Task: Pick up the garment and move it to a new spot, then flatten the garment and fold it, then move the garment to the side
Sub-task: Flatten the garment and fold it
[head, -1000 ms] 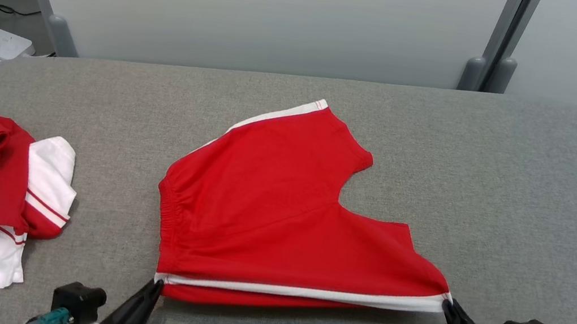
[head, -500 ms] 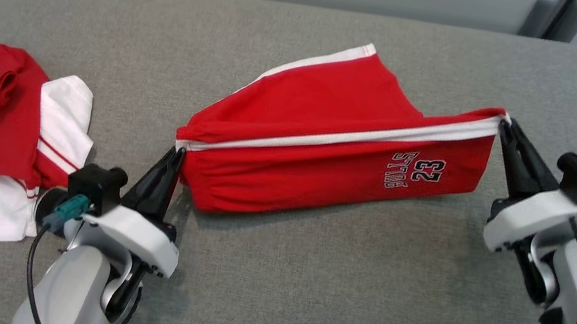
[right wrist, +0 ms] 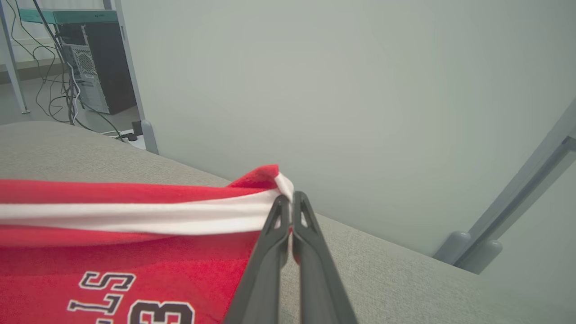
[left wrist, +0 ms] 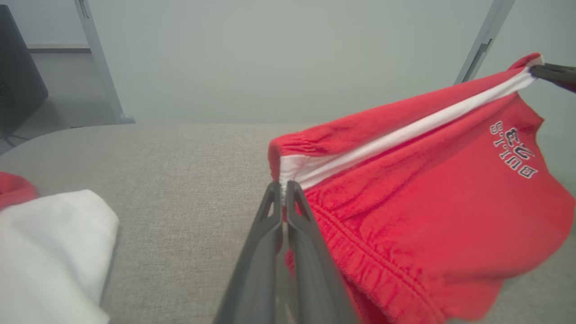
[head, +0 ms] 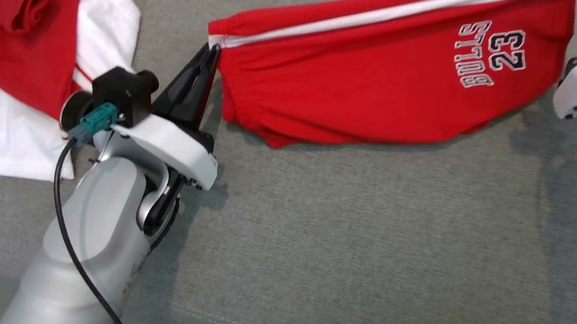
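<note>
The garment (head: 370, 71) is a pair of red shorts with a white side stripe and a "BULLS 23" print. It hangs stretched between my two grippers above the grey padded table (head: 370, 226). My left gripper (head: 212, 52) is shut on the waistband end of the white stripe, seen close up in the left wrist view with the left gripper (left wrist: 282, 186) pinching the garment (left wrist: 405, 202). My right gripper (right wrist: 291, 198) is shut on the stripe's other end of the garment (right wrist: 112, 252). Whether the hanging lower edge touches the table I cannot tell.
A second red and white garment (head: 30, 15) lies crumpled on the table to the left of my left arm, and its white part (left wrist: 45, 252) shows in the left wrist view. Beyond the table stand a pale partition (right wrist: 315, 81) and a computer tower (right wrist: 90, 63) with cables.
Both grippers have lifted the garment off the table by its striped edge, and it now hangs with the print side showing. The head camera has tilted down.
</note>
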